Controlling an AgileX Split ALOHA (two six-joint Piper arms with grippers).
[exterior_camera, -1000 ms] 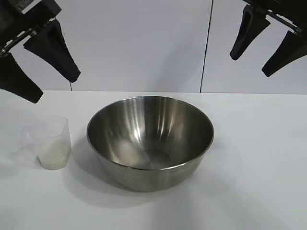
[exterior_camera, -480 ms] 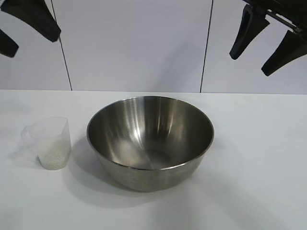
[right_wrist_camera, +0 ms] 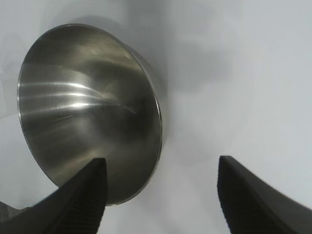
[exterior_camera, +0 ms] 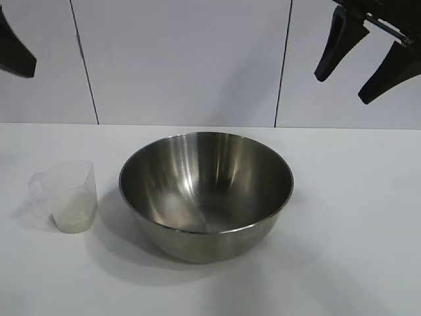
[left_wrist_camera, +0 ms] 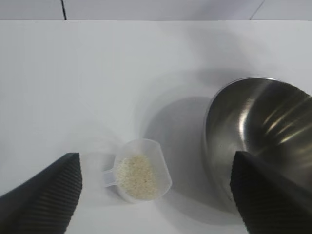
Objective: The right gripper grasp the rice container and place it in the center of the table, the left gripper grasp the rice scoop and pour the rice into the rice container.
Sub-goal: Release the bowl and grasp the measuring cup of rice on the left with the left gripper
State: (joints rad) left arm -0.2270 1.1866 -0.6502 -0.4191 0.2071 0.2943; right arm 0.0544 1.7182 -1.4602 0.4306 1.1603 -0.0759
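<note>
1. The bowl (exterior_camera: 206, 195) stands mid-table (exterior_camera: 355, 250), upright and empty.
2. At its nine o'clock, just apart, sits the cup (exterior_camera: 68, 195) — rice (exterior_camera: 74, 217) in its bottom.
3. Left claw (left_wrist_camera: 156, 195) hangs wide above the cup, empty.
4. Right claw (exterior_camera: 360, 56) — spread, empty — hovers at one o'clock.

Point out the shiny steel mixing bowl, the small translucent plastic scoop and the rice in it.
Large round stainless-steel mixing bowl (exterior_camera: 206, 172): exterior view, on its shiny inner wall.
Small translucent plastic scoop with side handle (exterior_camera: 69, 176): exterior view, on its upper wall.
White rice grains (left_wrist_camera: 137, 174): left wrist view, on the heap inside the scoop.
</note>
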